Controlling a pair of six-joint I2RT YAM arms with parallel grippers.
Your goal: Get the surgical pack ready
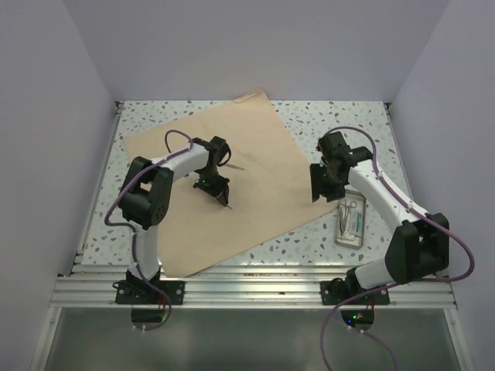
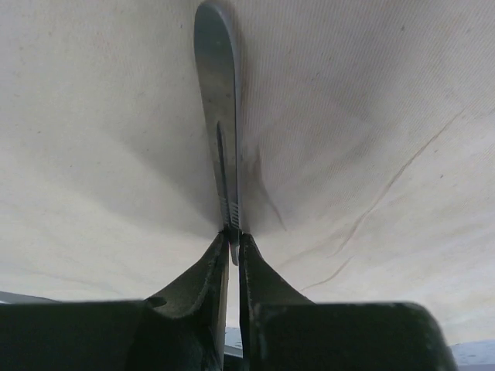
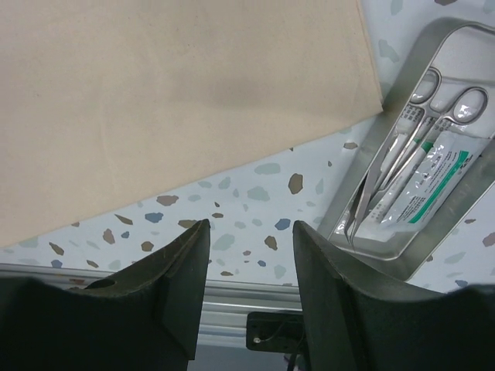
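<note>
- The tan surgical pack (image 1: 259, 151) lies spread flat as a wide sheet across the centre and upper left of the overhead view.
- Above it, the left gripper (image 2: 233, 239) is clamped on a flat steel instrument (image 2: 216, 93).
- At centre right, the right gripper (image 3: 247, 232) hangs with its jaws apart and nothing between them, over the speckled table (image 3: 255, 193).
- Just beside it, a metal tray (image 1: 348, 238) holds scissors (image 3: 421, 116).

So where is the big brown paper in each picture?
Top external: the brown paper lies flat, centre-left.
Left wrist: it fills the background behind the steel tool pinched by the left gripper.
Right wrist: upper left, its corner near the metal tray.
Shared landmark: that tray, which sits right of the paper in the top view too; the left wrist view misses it.
</note>
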